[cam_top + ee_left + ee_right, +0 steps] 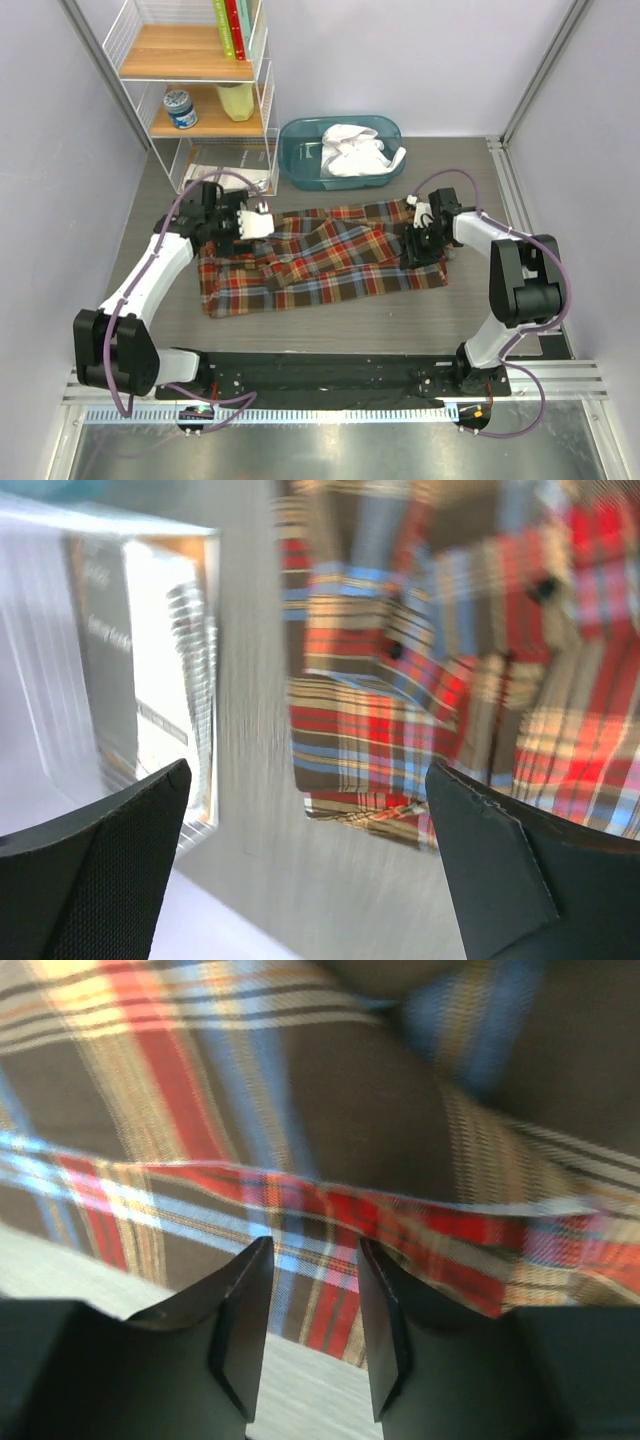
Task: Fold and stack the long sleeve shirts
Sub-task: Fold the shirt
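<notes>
We are seeing two grippers: the left gripper is gaping wide on nothing, while the right gripper is hovering narrowly parted at the hem of one soft, rumpled plaid shirt on the table; we cannot tell whether it is pinching. Only the top view is showing one white shirt, bunched in a smooth teal bin behind.

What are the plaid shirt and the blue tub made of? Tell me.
Plaid shirt: soft woven cloth, probably flannel, matte; it lies in creases and folds. Blue tub: probably plastic, smooth with a slight sheen; its walls look translucent.
</notes>
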